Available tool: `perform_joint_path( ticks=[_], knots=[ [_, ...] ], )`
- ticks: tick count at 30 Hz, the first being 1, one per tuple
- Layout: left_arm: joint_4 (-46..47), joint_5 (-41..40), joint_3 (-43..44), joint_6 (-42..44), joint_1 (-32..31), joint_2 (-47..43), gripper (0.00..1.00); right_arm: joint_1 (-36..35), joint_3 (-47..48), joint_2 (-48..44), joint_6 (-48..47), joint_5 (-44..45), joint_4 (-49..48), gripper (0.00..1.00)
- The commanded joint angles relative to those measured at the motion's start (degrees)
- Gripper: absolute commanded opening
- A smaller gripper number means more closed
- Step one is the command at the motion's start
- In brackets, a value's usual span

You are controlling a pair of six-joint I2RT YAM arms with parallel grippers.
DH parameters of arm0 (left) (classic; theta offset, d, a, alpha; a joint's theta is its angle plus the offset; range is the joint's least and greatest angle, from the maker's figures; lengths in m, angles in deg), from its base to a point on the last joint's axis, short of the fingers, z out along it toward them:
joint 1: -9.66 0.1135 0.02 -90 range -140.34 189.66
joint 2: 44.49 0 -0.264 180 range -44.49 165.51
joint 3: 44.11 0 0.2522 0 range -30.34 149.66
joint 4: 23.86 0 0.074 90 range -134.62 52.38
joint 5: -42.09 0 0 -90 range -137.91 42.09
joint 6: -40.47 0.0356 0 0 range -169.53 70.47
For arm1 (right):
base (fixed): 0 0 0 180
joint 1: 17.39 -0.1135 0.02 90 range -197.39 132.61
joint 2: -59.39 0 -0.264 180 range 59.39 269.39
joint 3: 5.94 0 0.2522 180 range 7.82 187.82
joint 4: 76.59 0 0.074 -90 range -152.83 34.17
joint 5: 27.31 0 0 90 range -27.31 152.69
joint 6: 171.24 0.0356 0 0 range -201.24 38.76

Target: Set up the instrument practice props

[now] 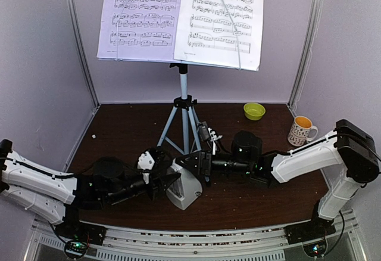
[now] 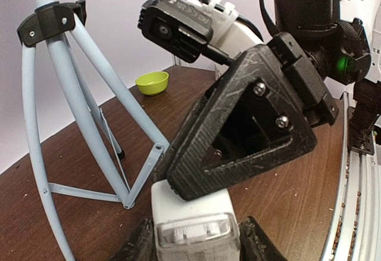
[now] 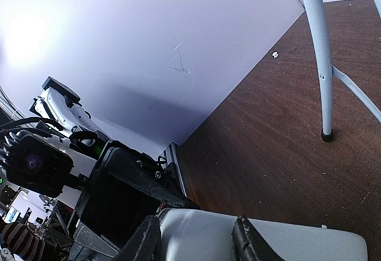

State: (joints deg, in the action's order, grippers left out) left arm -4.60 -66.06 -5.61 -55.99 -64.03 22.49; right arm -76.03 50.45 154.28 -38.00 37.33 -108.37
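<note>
High rear overview — two close, low wrist views, opposed, sharing the metronome (image 2: 193, 204)

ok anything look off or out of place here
The metronome looks tipped rather than upright, near the front of the table, pinched between the left hand and right hand. The sheet-music pages sit neatly on the stand.

The tripod (image 1: 183, 121) splays its legs over the middle of the tabletop (image 1: 122, 131). Just in front of it the left claw (image 2: 193, 243), the right claw (image 3: 193, 240) and the metronome (image 1: 189, 192) crowd together and block the centre. Bare tabletop lies open at the left rear, while a bowl (image 1: 254, 111) and a mug (image 1: 302, 131) stand at the right rear, well apart from the cluster.
</note>
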Motion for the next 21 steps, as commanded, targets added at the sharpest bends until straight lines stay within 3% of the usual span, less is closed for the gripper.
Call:
perform_joint_path(
  ticks=[1, 9, 14, 21],
  knots=[
    [-1.03, 4.49, 0.54, 5.36, -0.85, -1.58, 0.35, 3.56, -5.83, 5.56, -3.25, 6.08, 23.47, 0.41],
    [-5.4, 1.24, 6.09, 9.71, -0.93, 2.61, 0.35, 3.45, -5.42, 3.63, -3.96, 4.79, 23.06, 0.44],
    [-6.03, -3.47, 8.05, 4.16, -0.88, 3.33, 0.56, 2.62, -4.53, 1.72, -5.01, 4.51, 24.35, 0.45],
    [-6.21, -10.79, 7.85, -3.28, -3.01, 0.82, 0.65, 2.34, -4.12, 2.23, -5.02, 4.8, 24.66, 0.44]
  ],
)
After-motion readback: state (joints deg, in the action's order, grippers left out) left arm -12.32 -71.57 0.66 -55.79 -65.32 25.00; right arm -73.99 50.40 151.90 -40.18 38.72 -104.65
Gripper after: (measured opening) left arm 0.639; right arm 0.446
